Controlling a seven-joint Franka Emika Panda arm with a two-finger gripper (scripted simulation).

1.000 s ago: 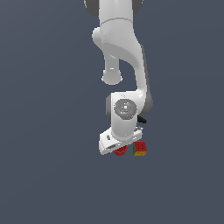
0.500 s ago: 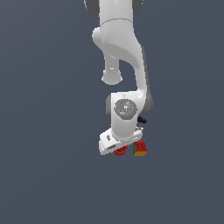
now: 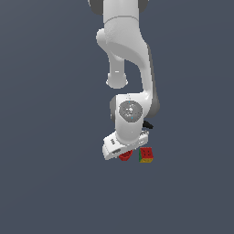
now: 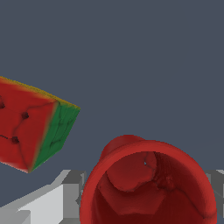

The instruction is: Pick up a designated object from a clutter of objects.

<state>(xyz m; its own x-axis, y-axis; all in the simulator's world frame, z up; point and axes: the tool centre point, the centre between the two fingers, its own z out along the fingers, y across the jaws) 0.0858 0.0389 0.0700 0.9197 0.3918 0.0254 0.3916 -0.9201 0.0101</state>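
Wrist view showed the small red cup (image 4: 146, 188) at very close range, its open mouth facing the camera, a round vessel with a thick rim, a lumpy, uneven inner wall and a narrower base visible behind the mouth. Its colour was a flat, saturated red throughout, and no label, brand or lettering could be read on it. The cup sat between the two grey fingers (image 4: 72, 190) of the gripper (image 4: 146, 194), one on each side of the rim, but whether the pads pressed on the cup or stood just clear of it could not be told from either picture. Just beside the cup lay the puzzle cube (image 4: 33, 127), tilted, with a red face marked by dark dimples, a green face and a yellow edge along the top; it too carried no readable writing. Exterior view showed the white Panda arm (image 3: 130, 68) bent down over the plain dark grey floor (image 3: 50, 192), its hand low above the objects. There the cup (image 3: 124, 156) appeared only as a small red patch under the white gripper body (image 3: 119, 145), with the cube (image 3: 146, 155) close on the exterior view's right, apart from the cup. A black part (image 3: 147, 124) poked out behind the wrist, too small to identify.
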